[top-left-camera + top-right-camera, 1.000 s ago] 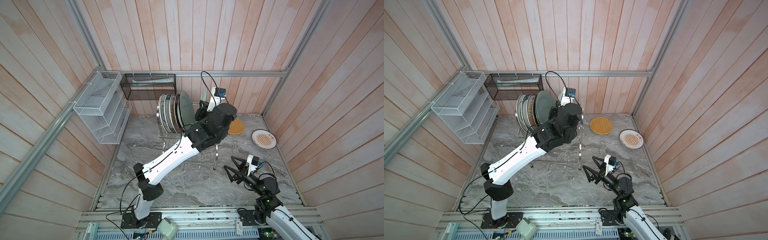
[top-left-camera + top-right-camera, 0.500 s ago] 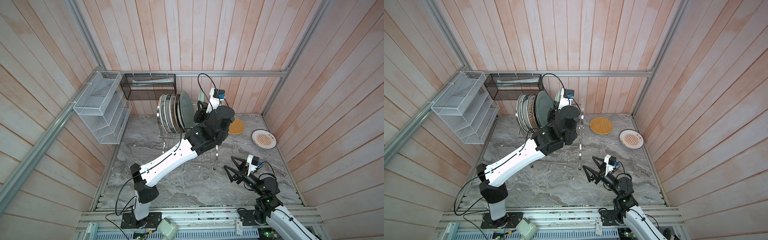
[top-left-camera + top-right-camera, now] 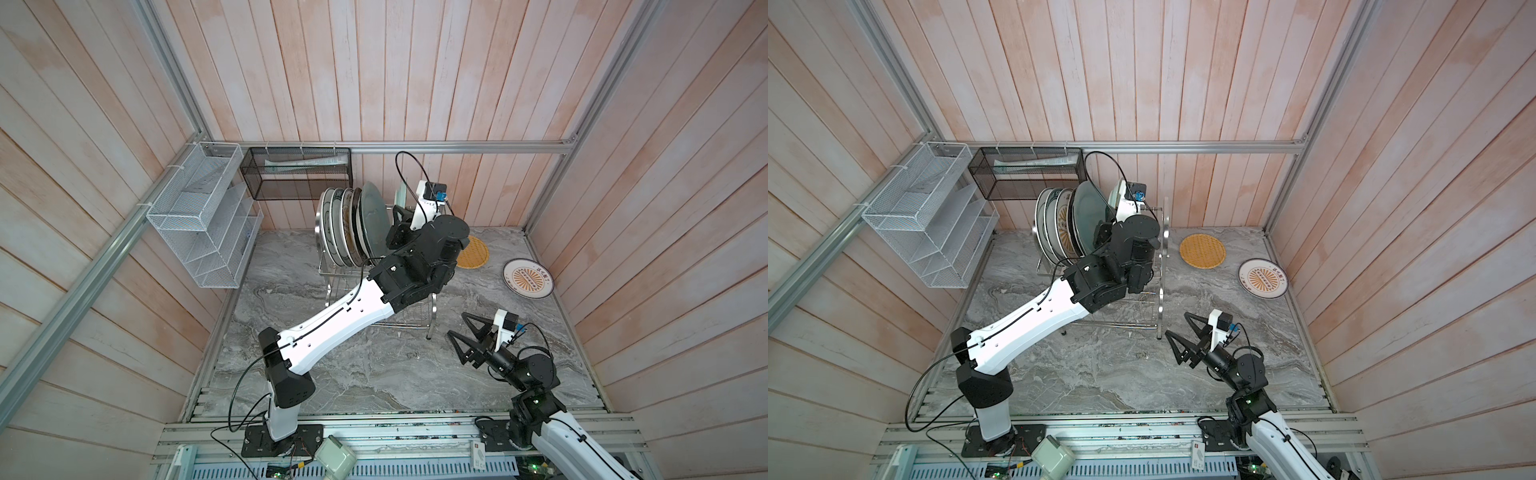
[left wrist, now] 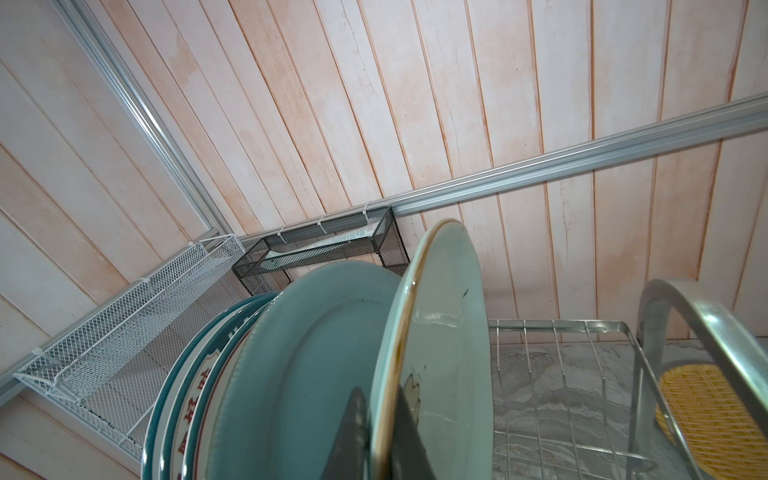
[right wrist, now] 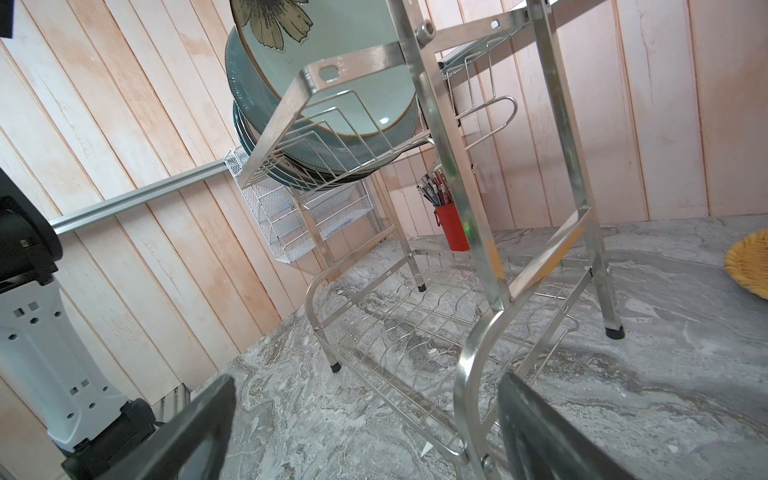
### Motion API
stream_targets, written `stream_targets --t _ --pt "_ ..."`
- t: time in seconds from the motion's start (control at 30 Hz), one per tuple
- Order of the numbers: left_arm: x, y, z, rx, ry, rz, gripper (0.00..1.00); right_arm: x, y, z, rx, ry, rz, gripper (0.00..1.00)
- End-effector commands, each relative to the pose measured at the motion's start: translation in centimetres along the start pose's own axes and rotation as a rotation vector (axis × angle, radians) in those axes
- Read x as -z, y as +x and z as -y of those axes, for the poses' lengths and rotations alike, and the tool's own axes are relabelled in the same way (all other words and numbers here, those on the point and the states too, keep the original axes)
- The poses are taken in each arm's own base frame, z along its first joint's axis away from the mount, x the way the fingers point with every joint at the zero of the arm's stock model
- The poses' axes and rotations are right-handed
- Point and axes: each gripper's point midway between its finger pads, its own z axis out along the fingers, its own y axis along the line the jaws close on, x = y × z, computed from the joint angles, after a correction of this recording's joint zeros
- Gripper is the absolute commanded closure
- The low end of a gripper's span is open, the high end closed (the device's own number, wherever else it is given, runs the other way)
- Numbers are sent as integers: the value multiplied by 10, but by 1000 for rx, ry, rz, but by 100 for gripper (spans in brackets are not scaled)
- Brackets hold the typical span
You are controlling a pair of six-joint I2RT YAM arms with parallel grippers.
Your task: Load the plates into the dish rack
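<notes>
pinching the pale green plate (image 4: 442, 332) at its rim, your left gripper (image 4: 380, 415) has free dish rack (image 4: 706, 328) slots beside it; your right gripper (image 3: 457, 324) gapes wide.

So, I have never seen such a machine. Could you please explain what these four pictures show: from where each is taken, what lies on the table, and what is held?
These are two robot arms, a left arm and a right arm, each ending in two fingers. Two pictures look down from above, almost identical; the other two come from a small camera on each wrist. The left fingers are shut on the rim of a pale green flower plate, held on edge at the upper tier of the steel dish rack, beside a row of upright plates. The right fingers are wide open and empty, above the marble table near the rack. On the table lie an orange lattice plate and a white sunburst plate.
</notes>
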Motion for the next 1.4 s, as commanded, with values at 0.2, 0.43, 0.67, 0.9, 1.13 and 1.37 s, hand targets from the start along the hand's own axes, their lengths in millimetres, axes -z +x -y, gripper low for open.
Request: stream_targets --t 0.2,0.43,0.67,0.9,1.13,1.37 --pt "-2 -3 -21 140 29 -29 100 6 18 5 -7 2 -19 2" --pt "-10 13 -16 164 58 -94 100 6 18 6 -8 5 -19 2" --pt "-12 19 -10 156 72 -106 100 6 19 6 -9 6 -21 2" --pt "-12 25 -3 140 83 -119 100 5 19 6 -9 7 -20 2" --pt "-12 26 -1 141 90 -122 100 6 19 6 -10 8 -22 2" --pt "-11 23 -1 144 102 -119 83 6 19 5 -9 4 -21 2"
